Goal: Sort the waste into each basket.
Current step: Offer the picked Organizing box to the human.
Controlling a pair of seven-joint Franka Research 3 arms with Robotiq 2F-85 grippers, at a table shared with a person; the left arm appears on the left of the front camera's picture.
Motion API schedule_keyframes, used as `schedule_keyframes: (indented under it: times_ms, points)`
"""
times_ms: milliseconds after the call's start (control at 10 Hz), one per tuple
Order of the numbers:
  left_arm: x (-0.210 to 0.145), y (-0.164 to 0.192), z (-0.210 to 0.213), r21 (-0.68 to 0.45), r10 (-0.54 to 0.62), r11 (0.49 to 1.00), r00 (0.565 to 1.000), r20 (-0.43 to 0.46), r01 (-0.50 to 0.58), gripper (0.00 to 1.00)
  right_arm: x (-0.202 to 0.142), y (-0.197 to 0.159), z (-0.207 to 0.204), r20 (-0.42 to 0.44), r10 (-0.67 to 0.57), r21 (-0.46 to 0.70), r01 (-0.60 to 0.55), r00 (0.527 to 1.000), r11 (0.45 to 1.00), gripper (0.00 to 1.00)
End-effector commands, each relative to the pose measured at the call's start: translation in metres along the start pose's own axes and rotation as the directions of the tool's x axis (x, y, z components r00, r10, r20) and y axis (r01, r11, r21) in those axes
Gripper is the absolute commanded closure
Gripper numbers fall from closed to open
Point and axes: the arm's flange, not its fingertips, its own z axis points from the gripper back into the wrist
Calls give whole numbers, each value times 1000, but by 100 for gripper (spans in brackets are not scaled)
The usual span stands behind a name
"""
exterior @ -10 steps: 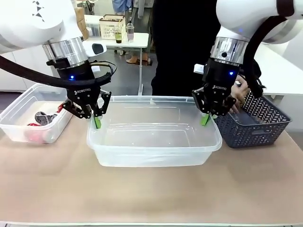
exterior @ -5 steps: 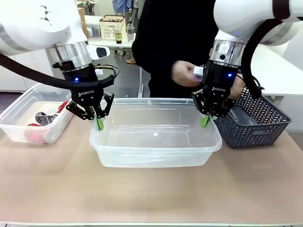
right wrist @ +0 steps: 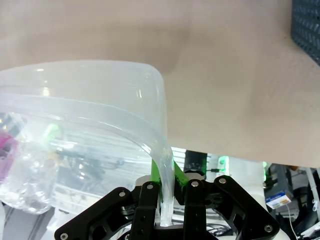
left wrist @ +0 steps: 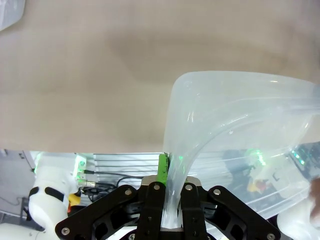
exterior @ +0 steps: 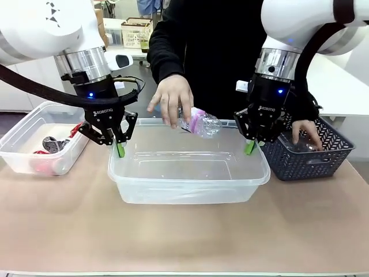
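Note:
A large clear basket (exterior: 190, 173) stands in the middle of the table. My left gripper (exterior: 119, 149) is shut on its left rim, and my right gripper (exterior: 250, 147) is shut on its right rim. In the left wrist view the rim (left wrist: 172, 165) runs between my left gripper's (left wrist: 171, 192) green pads. The right wrist view has the rim (right wrist: 161, 165) clamped in my right gripper (right wrist: 168, 186). A person's hand (exterior: 171, 98) holds a clear bottle (exterior: 200, 123) with a pink label over the basket. A smaller clear basket (exterior: 23, 153) at the left holds red and dark cans (exterior: 51, 144).
A dark grey mesh basket (exterior: 311, 156) stands at the right, with the person's other hand (exterior: 304, 130) reaching into it. The person stands close behind the far edge. Bare tabletop (exterior: 184, 236) lies in front of the large basket.
The person's hand has swung from the right to above the large basket with the bottle in it. Both grippers stay clamped on the rims, barely moved.

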Motion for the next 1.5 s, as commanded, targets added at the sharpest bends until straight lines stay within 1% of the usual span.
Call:
schedule_keyframes:
  times_ms: [0,1400]
  points:
    - [-3,2,0,-3,4,1000,1000,8,-4,96,-3,1,2,4,7,11,-7,1000,1000,95]
    - [-3,2,0,-3,4,1000,1000,8,-4,96,-3,1,2,4,7,11,-7,1000,1000,95]
